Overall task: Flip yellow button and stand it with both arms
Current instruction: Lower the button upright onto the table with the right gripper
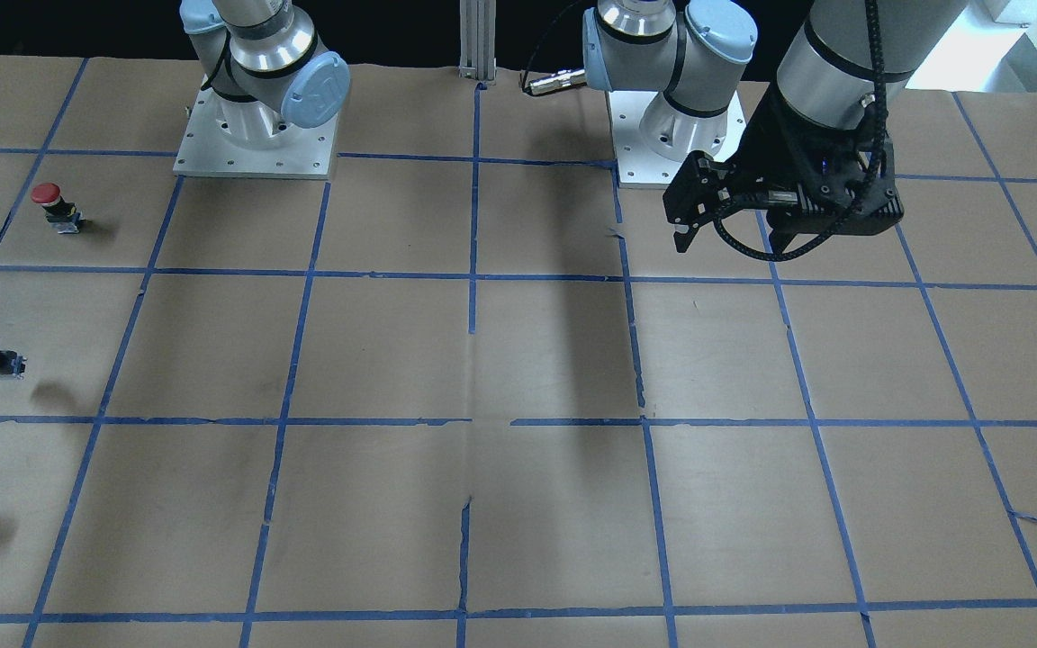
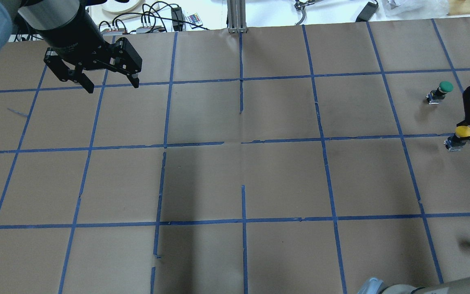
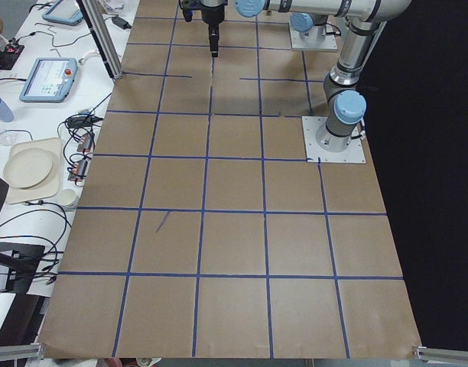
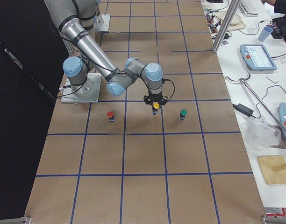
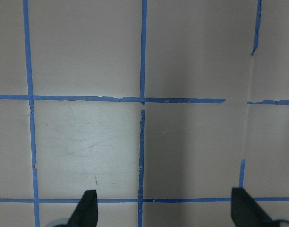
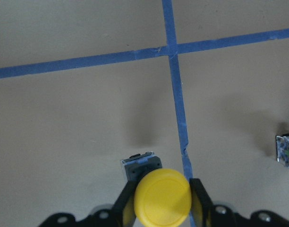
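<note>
Distance is what matters for the next move. The yellow button (image 6: 162,201) is at the right end of the tabletop (image 2: 284,179), about midway between the robot's edge and the operators' edge. It sits in the right claw (image 6: 162,185), which is clenched on it with one finger on each side, just under the cap. The cap faces back into the claw and the grey-black body points away, down at the tabletop. So its long axis runs roughly along the claw, near upright, though I cannot tell the exact tilt. Its shadow lies a little apart from it, so I judge it is held clearly above the surface.

The left claw (image 2: 112,86) hangs high over the left end, released, jaws wide and nothing between them. It is well apart from the button, with the whole length of the tabletop between them. The right arm (image 4: 96,51) is plainly the nearer. For a flip, I would expect the left arm (image 1: 843,63) to have to meet it and take the body end.

Count: three buttons in a row along the right edge. There is one red (image 4: 110,114) towards the robot, one yellow in the middle and one green (image 4: 183,113) towards the operators. There are two arms and two claws.
</note>
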Available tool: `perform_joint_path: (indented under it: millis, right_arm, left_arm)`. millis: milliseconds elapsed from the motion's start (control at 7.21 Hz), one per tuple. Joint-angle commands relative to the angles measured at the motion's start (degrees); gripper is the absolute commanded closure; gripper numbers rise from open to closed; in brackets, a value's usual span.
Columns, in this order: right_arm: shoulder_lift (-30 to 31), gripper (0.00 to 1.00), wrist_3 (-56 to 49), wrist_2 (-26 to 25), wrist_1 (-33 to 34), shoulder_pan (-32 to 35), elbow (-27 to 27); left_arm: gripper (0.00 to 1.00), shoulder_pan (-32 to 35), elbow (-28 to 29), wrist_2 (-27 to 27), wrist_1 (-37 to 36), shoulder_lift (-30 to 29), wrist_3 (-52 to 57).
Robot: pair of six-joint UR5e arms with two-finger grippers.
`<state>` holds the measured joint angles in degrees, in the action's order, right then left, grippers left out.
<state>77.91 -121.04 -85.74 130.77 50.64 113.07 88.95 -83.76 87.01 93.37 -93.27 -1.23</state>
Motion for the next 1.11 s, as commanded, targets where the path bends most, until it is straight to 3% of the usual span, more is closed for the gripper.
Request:
perform_joint_path:
  millis: [0,554,693,970]
  right_arm:
    - [-0.65,0.96,-0.77,1.09,0.18,-2.37,0.14]
    - [-1.79,0.91,-2.45,1.27,0.27,-2.56,0.84]
    - [-1.79,0.85,-2.45,1.27,0.18,-2.56,0.84]
    - [-1.79,0.63,-2.36,1.27,0.18,-2.56,1.10]
  left_arm:
    - [0.00,0.09,-0.17,0.00,-0.03,0.11,-0.09]
    - [0.00,0.00,-0.17,0.00,-0.38,0.02,0.00]
    - [0.00,0.00,0.00,0.00,-0.38,-0.06,0.00]
    - [0.00,0.00,-0.09,-0.09,-0.64,-0.07,0.00]
